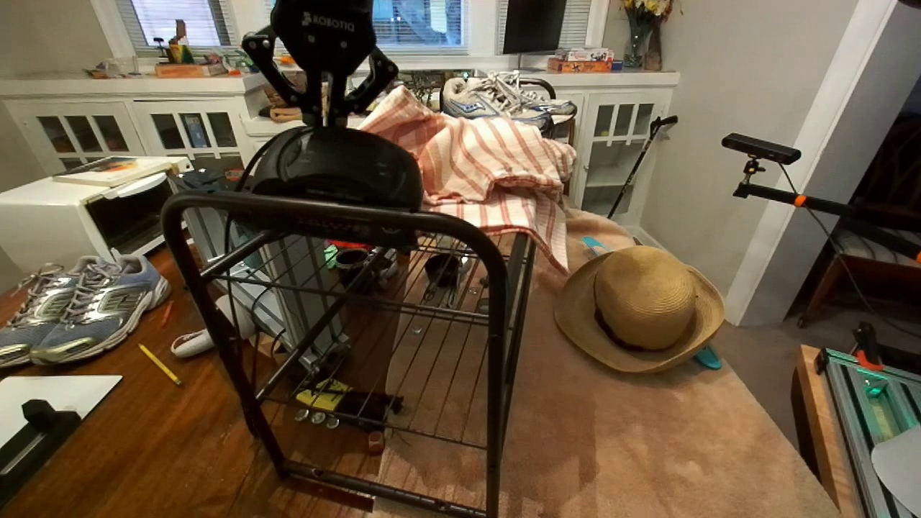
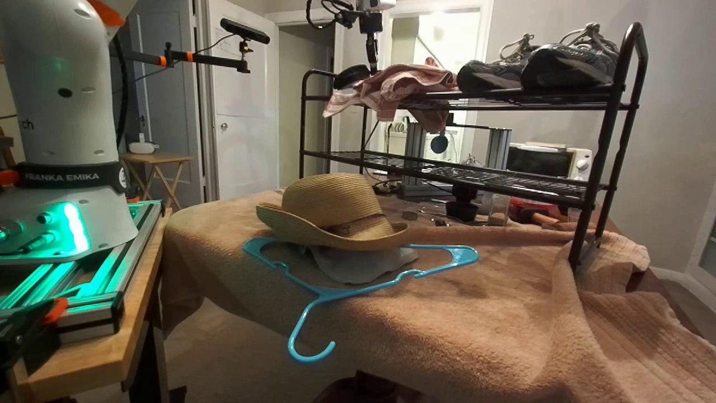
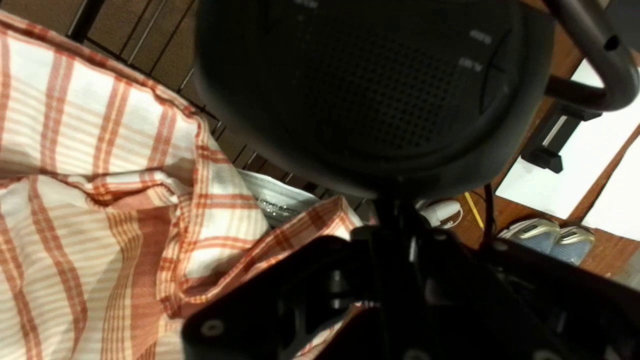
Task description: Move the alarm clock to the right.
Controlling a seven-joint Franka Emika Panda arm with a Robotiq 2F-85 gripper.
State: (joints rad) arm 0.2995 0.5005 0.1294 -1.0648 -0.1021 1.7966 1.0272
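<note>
Black-cased, the alarm clock (image 1: 338, 169) is atop the shoe rack (image 1: 496, 360), between the claw (image 1: 326, 121) and the end rail (image 1: 324, 208), long axis roughly along that rail; the jaws stand nearly together at the clock's edge, but whether they pinch it I cannot tell.

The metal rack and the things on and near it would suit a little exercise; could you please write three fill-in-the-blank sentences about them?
1. On the metal rack, the striped cloth lies on the ____ shelf.
2. In an exterior view, the straw hat partly hides a light-blue ____.
3. Of cloth, hat and alarm clock, the gripper is nearest the ____.
Missing words: top; clothes hanger; alarm clock.
</note>
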